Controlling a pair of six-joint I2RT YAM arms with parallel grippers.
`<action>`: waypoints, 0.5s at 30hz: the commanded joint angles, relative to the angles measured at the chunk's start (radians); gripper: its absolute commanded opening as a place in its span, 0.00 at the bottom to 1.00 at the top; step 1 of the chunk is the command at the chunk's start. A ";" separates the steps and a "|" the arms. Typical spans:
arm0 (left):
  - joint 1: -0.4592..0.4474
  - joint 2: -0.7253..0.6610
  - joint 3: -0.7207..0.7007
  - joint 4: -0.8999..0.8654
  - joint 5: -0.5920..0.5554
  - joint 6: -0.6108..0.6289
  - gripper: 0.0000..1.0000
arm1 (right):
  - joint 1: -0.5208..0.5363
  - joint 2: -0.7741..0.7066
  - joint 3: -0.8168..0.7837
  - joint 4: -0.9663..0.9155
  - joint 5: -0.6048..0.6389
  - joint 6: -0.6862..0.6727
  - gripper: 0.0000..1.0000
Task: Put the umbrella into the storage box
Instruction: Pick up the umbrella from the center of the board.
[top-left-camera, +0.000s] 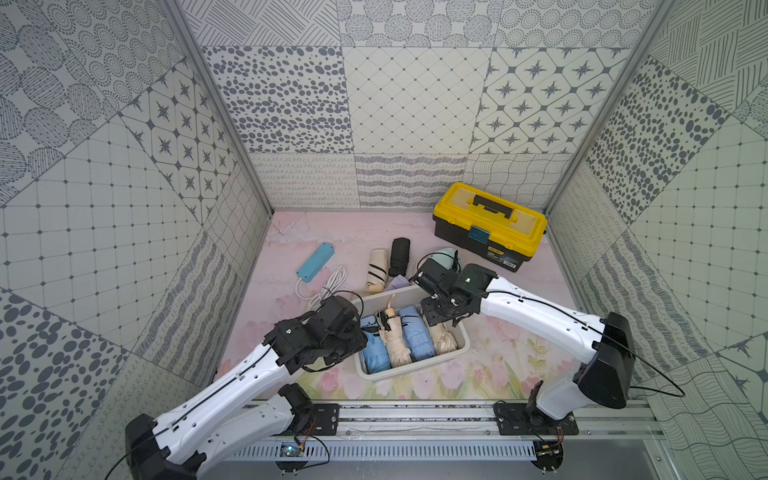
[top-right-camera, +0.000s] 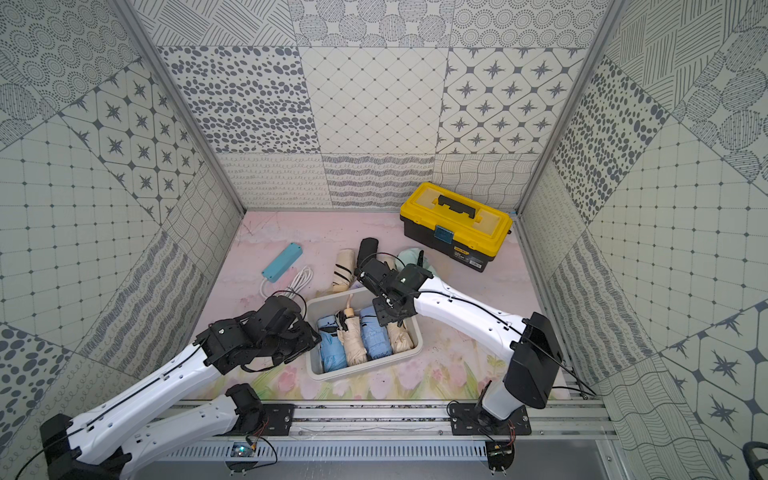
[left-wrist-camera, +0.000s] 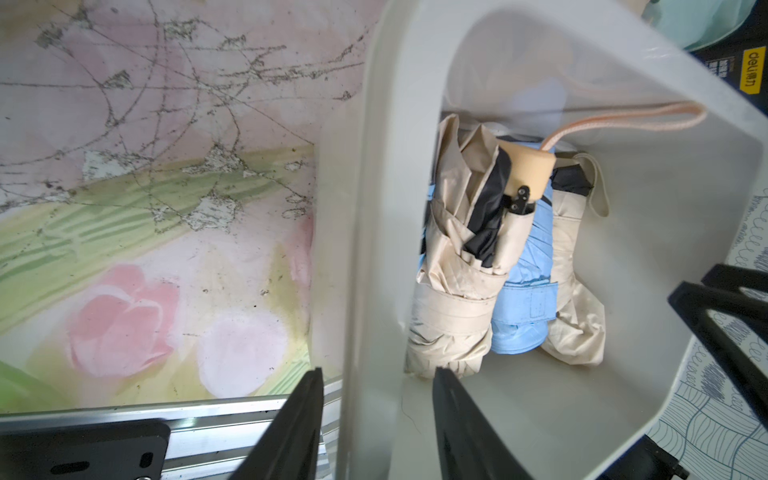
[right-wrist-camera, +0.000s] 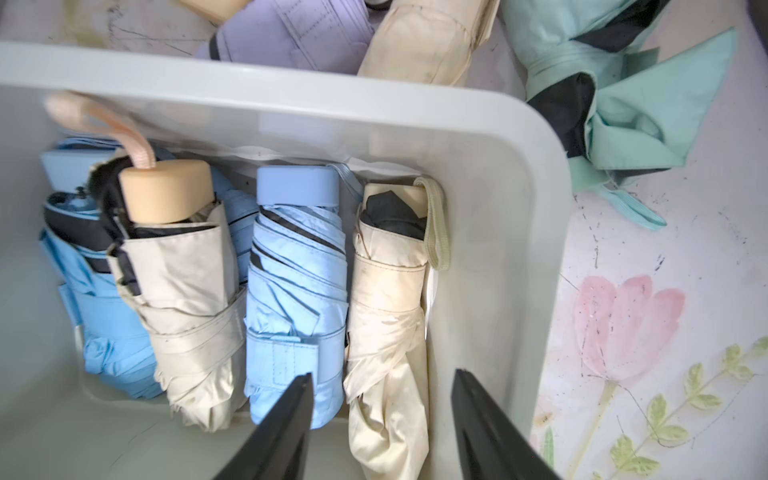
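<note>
Nearest the lens in the right wrist view, the two black fingers of the right gripper (right-wrist-camera: 382, 374) stand spread and empty, one to each side of a cream folded fabric umbrella (right-wrist-camera: 386, 299) lying against an end wall of the white rectangular plastic storage box (right-wrist-camera: 291, 104); three more folded umbrellas (right-wrist-camera: 295, 291) — blue, cream, blue — are packed beside it, all parallel, handles toward the far wall. At the opposite end wall the left gripper (left-wrist-camera: 376, 374) straddles the rim, one finger outside and one inside; its jaws are parted with the wall between, and no squeeze on it can be made out. What the next move likely turns on sits just above the box in a top view, near the frame's centre: a cream umbrella with black straps (top-left-camera: 376, 270) and a black folded umbrella (top-left-camera: 400, 257) lie on the pink floral mat (top-left-camera: 332, 232) just beyond the far rim, long axes running roughly up the frame — close to the lie of those in the box; a lilac folded umbrella (right-wrist-camera: 291, 29) and a mint-green umbrella (right-wrist-camera: 644, 116) lie there too, by the right wrist. Judged by reach, the right arm is nearer; it would go up and over that far rim.
</note>
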 joint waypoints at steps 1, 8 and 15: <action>0.000 0.005 0.003 0.015 0.007 0.033 0.47 | 0.015 -0.009 -0.063 0.028 -0.027 0.031 0.54; 0.002 0.030 0.013 -0.014 -0.042 0.072 0.60 | -0.043 -0.084 -0.035 0.177 -0.088 0.033 0.61; 0.020 0.095 0.037 0.003 -0.059 0.105 0.49 | -0.233 -0.179 -0.070 0.274 -0.175 0.005 0.63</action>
